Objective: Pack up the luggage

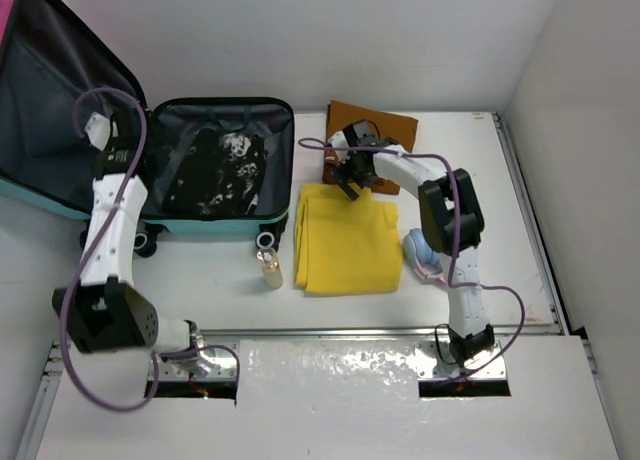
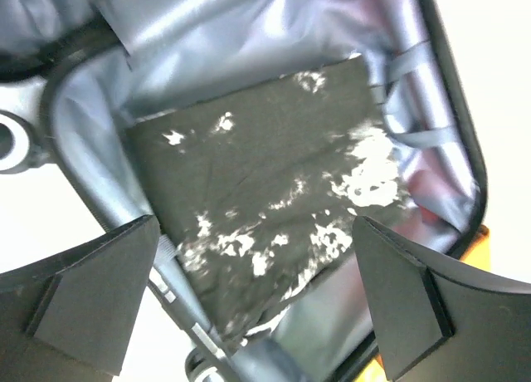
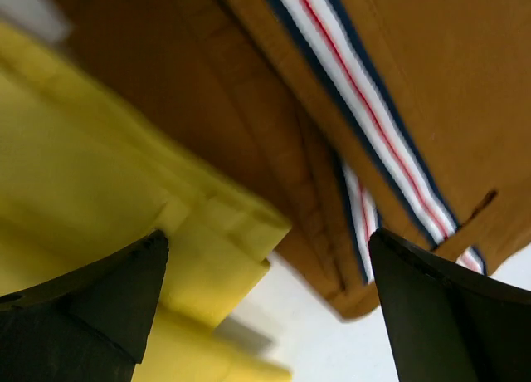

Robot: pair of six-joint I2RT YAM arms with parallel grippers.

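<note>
The luggage (image 1: 285, 120) lies open at the back left, its teal shell edge and dark grey lining showing, lid (image 1: 50, 90) raised. A black garment with white print (image 1: 220, 170) lies inside; it fills the left wrist view (image 2: 265, 199). My left gripper (image 1: 100, 130) hangs open and empty above the luggage's left part. My right gripper (image 1: 350, 185) is open and empty over the far edge of a folded yellow cloth (image 1: 348, 240), where it meets a folded brown garment with a striped band (image 1: 395, 130). Both show in the right wrist view, yellow (image 3: 91, 183), brown (image 3: 398, 75).
A small clear bottle with amber liquid (image 1: 268, 263) stands in front of the luggage by a black wheel (image 1: 265, 241). A pink and blue bundle (image 1: 422, 252) lies just left of the right arm. White walls close in at the back and right.
</note>
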